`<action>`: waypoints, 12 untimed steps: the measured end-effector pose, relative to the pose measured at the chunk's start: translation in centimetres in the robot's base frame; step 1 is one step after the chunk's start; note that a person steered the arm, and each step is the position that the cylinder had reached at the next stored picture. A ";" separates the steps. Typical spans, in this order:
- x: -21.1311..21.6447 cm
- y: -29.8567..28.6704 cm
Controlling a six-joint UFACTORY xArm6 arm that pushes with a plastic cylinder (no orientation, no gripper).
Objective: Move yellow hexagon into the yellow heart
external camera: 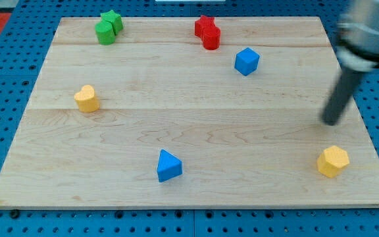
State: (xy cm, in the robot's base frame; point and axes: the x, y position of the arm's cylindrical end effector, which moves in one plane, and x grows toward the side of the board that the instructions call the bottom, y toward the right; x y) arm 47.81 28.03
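The yellow hexagon (333, 161) lies near the board's bottom right corner. The yellow heart (86, 99) lies far away at the view's left, about mid-height. My tip (331, 122) is the lower end of the dark rod at the view's right. It stands just above the yellow hexagon in the view, a short gap apart, not touching it.
A blue triangle (168, 166) lies at bottom centre. A blue cube (247, 61) sits upper right of centre. Two red blocks (208, 31) touch at top centre. Two green blocks (108, 27) touch at top left. The wooden board (189, 118) rests on a blue pegboard.
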 end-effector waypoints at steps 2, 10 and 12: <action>9.7 2.4; 3.6 -32.7; -4.9 -32.6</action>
State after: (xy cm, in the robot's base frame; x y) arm 42.94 -4.54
